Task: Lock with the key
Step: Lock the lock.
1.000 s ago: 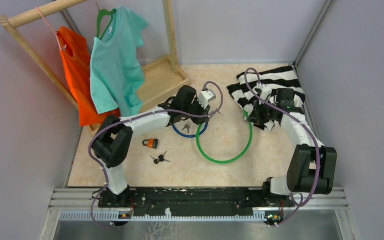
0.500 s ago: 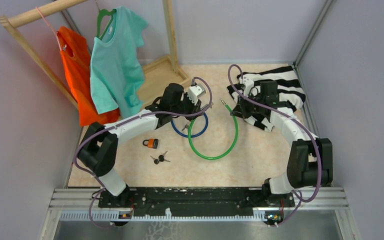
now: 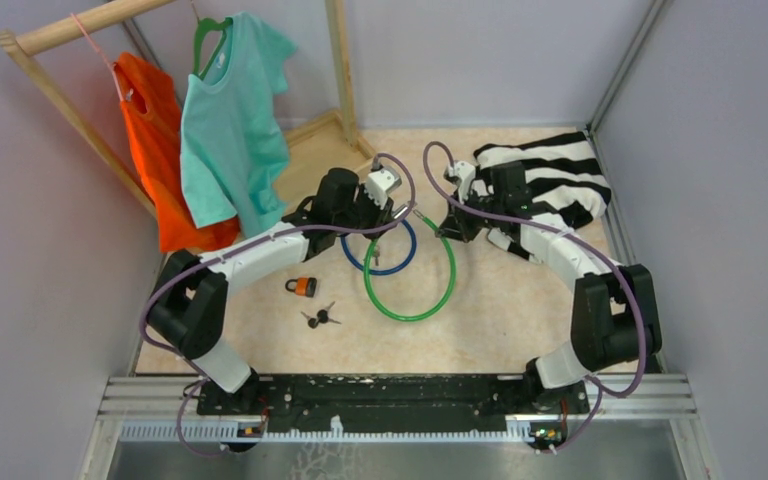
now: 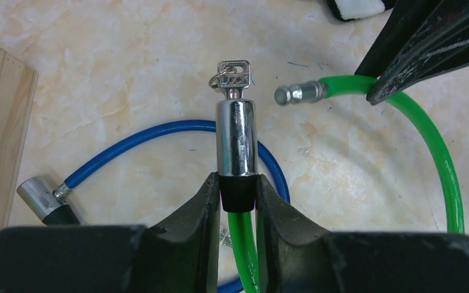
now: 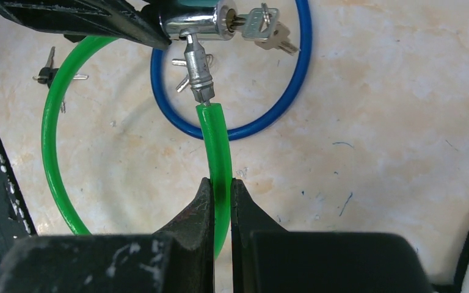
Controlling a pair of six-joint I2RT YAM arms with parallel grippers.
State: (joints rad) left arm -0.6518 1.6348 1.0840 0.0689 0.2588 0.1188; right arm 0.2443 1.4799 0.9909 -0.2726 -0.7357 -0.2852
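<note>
Gripping the black collar of the lock barrel point(image 4: 236, 137), the left gripper point(image 4: 237, 182) has its fingers clamped on it. A key point(image 4: 233, 76) sits in the barrel's end. The right gripper point(image 5: 221, 186) pinches the green cable point(image 5: 215, 134) tight, a little behind its metal pin point(image 5: 198, 67). The pin's tip is just beside the barrel, over the blue cable lock point(image 5: 293, 85).

Ahead of the left gripper point(image 4: 238, 183), a lock barrel point(image 4: 235, 137) of polished chrome metal is seen; the green cable point(image 4: 443, 162) is coated in glossy plastic, the tabletop point(image 4: 128, 61) finished matt.
</note>
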